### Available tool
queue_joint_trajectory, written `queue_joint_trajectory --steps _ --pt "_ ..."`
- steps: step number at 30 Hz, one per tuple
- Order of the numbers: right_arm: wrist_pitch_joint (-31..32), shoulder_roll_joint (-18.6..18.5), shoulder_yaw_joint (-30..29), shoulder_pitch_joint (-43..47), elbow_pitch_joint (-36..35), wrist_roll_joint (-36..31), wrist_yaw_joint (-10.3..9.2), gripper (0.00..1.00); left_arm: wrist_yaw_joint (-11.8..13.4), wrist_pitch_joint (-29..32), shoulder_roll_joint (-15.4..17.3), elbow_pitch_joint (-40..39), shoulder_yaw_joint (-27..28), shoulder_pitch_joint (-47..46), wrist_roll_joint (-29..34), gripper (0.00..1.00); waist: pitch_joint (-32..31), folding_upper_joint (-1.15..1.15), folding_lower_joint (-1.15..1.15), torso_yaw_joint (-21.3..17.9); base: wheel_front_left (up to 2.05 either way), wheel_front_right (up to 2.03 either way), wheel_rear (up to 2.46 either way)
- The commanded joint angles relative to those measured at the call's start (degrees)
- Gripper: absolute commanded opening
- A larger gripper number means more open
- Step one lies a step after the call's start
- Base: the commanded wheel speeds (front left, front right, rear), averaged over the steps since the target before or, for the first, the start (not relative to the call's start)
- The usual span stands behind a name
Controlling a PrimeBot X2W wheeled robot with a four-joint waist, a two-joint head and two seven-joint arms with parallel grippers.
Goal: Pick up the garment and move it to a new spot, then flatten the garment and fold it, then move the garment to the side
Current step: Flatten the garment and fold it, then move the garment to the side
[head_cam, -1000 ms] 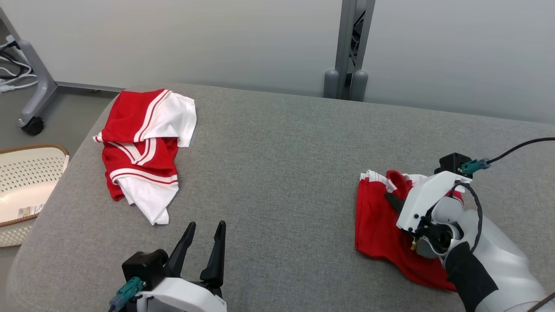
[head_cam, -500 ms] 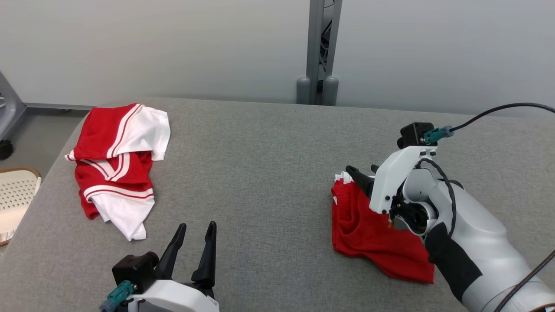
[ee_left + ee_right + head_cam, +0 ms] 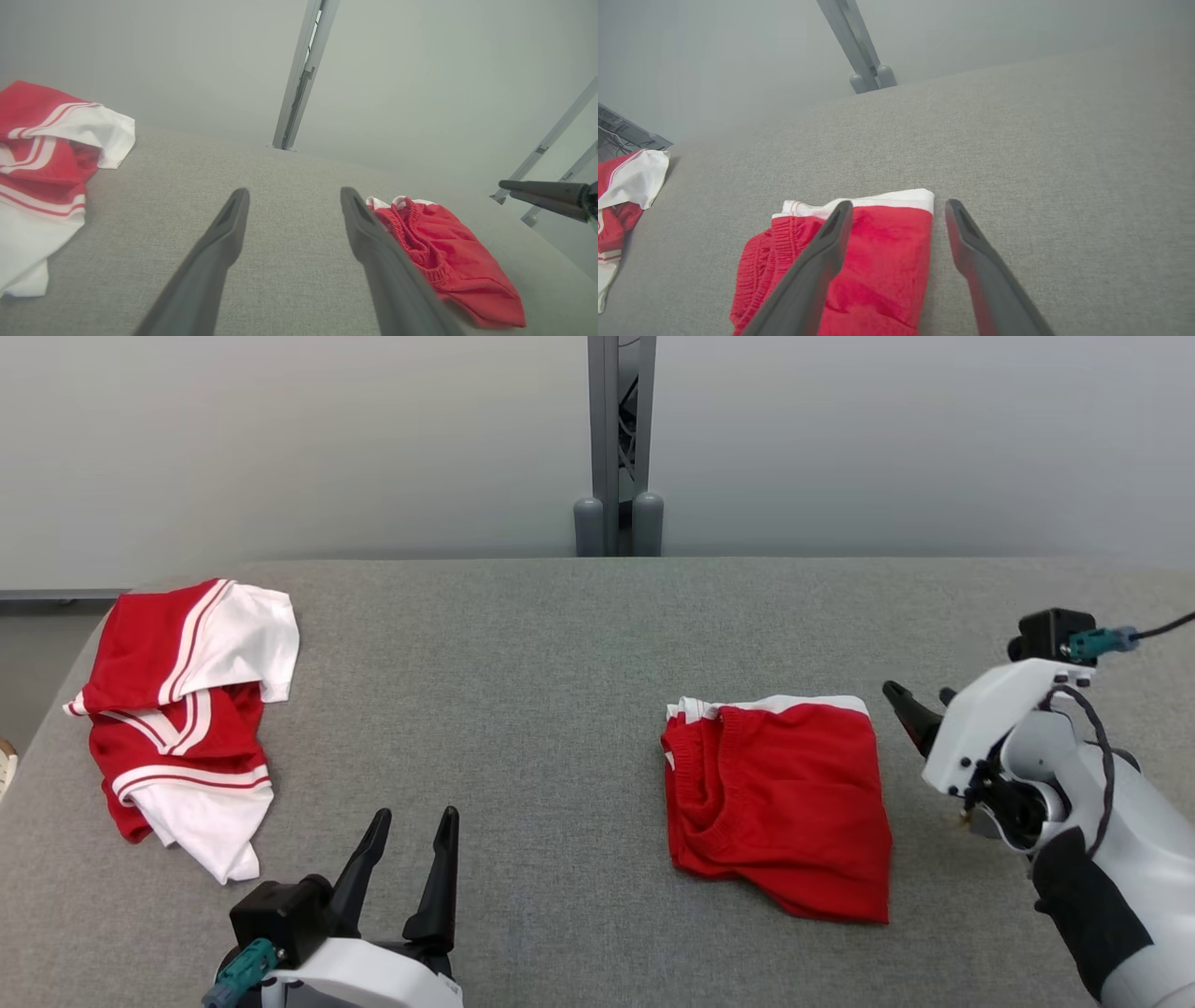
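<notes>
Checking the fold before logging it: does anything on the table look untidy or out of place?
The red shorts lie folded but slightly askew, waistband bunched on their left side. The red-and-white garment at the table's left end lies in a crumpled heap. The right claw is open beside the shorts, apart from them.

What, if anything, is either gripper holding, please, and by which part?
Nothing is held: the left gripper and the right gripper are both open, and the red shorts lie free.
</notes>
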Motion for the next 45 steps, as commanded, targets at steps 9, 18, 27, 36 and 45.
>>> queue_joint_trajectory --steps 9,18,27,36,45 --pt "2.3 -1.5 -3.5 6.0 -1.2 2.1 0.01 1.00 0.8 1.2 1.4 -2.5 -0.3 -2.2 1.4 1.00 4.3 0.00 0.00 0.8 0.00 0.00 0.00" --pt "7.1 -0.5 -5.5 7.9 -1.6 3.8 0.01 1.00 1.2 1.6 1.6 -3.2 -0.6 -3.1 1.7 1.00 6.2 0.00 0.00 3.8 0.00 0.00 0.00" --pt "8.2 0.7 -5.4 7.3 -0.8 1.4 0.01 0.00 1.5 1.2 1.9 -3.7 -0.3 -3.0 1.4 1.00 6.6 0.00 0.00 4.4 0.00 0.00 0.00" --pt "6.1 -0.3 -4.8 3.9 -2.6 -3.2 0.00 0.00 1.7 0.9 2.0 -5.5 -0.5 -3.4 1.9 1.00 7.7 0.00 0.00 -1.0 0.00 0.00 0.00" --pt "5.7 0.1 -3.8 -1.7 -4.1 -8.6 0.01 0.00 1.7 1.6 2.7 -7.4 -0.9 -5.5 2.9 1.00 11.3 0.00 0.00 -11.9 0.00 0.00 0.00"
